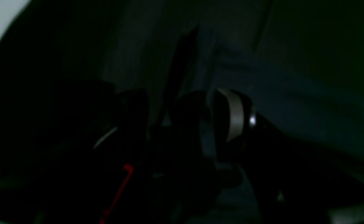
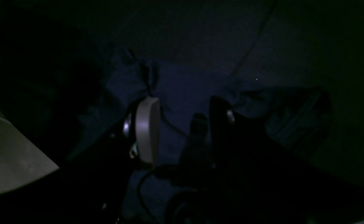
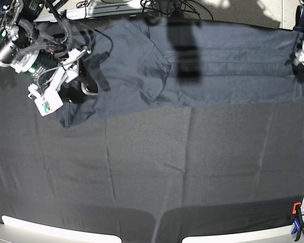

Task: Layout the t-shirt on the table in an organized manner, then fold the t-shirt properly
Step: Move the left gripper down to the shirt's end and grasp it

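Observation:
The dark grey t-shirt (image 3: 202,66) lies stretched in a long band along the table's (image 3: 157,172) far edge, with a folded flap near its left end. In the base view my right gripper (image 3: 84,85) hovers above the shirt's left end. In the right wrist view its fingers stand apart, and the right gripper (image 2: 182,124) has bluish shirt cloth (image 2: 182,87) showing beneath and between them. My left gripper (image 3: 303,56) is at the shirt's right end, by the frame edge. The left wrist view is very dark. There the left gripper (image 1: 185,109) is part open over creased cloth (image 1: 294,102), and no grip can be made out.
A red and blue clamp (image 3: 296,223) sits at the near right corner and another clamp (image 3: 300,19) at the far right. Cables (image 3: 167,6) lie beyond the far edge. The white rim (image 3: 50,232) shows along the front.

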Robot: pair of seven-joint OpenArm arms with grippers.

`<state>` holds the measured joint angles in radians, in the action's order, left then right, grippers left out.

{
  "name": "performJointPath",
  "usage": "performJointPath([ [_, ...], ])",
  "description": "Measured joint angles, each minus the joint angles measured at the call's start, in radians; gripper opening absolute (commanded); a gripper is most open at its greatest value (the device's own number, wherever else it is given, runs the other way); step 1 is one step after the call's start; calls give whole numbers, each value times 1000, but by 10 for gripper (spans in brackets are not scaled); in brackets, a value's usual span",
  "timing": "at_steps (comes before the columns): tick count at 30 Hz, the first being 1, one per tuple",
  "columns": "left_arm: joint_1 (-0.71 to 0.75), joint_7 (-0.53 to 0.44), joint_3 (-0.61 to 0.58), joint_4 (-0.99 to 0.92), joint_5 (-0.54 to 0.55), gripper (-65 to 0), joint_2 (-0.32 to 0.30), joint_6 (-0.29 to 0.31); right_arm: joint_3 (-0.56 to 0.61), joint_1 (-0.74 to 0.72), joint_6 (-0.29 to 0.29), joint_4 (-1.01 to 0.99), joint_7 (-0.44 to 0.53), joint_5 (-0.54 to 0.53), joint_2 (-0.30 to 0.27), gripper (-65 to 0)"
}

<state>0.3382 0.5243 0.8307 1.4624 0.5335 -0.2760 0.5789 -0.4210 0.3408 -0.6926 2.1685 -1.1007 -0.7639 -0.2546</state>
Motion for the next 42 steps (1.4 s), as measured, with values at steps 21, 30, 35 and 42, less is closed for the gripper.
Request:
performJointPath([
  [21, 7, 113, -1, -3, 69, -336, -4, -29, 0, 0, 0, 0, 0, -1, 0, -394],
  [30, 5, 121, -6, -80, 147, -336, -1, 32, 0, 0, 0, 0, 0, 0, 0, -394],
  [35, 5, 97, -6, -92, 225, -336, -2, 31, 0, 0, 0, 0, 0, 0, 0, -394],
  [42, -37, 117, -5, -95, 297, -346, 23, 35, 0, 0, 0, 0, 0, 0, 0, -394],
])
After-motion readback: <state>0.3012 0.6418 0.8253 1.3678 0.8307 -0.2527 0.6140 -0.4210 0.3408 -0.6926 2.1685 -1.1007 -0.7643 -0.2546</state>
